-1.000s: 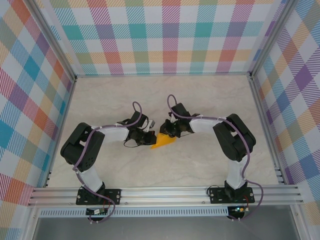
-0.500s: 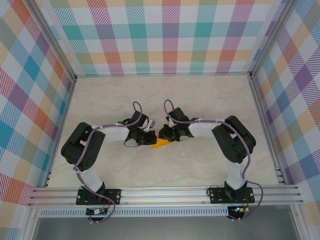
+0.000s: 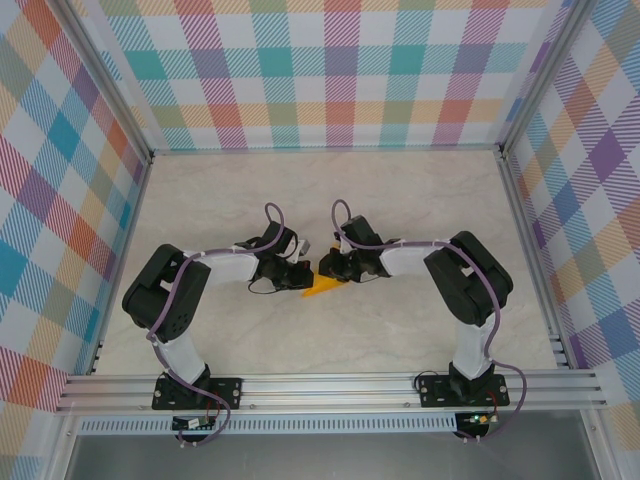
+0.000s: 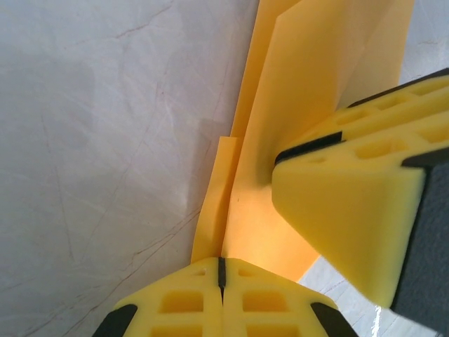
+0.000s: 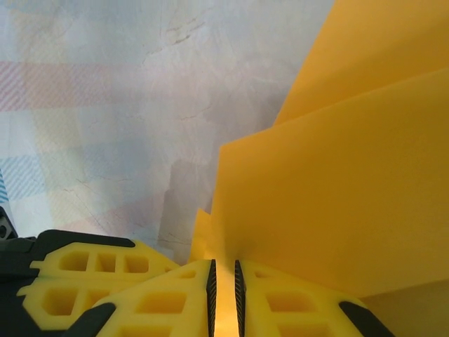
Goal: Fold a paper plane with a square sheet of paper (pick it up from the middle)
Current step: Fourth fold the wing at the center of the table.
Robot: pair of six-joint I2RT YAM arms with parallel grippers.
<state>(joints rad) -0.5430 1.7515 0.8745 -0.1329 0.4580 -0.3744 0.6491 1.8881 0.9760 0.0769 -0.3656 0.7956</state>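
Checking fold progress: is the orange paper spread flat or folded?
Folded: the orange paper is a pointed shape, with overlapping creased layers in the wrist views, pinched in the left tool, with the right tool part open at it.

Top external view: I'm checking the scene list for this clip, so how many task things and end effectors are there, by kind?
folded orange-yellow paper: 1
end effectors, one shut on the paper, one part open: 2 (left end effector, right end effector)
Total: 3
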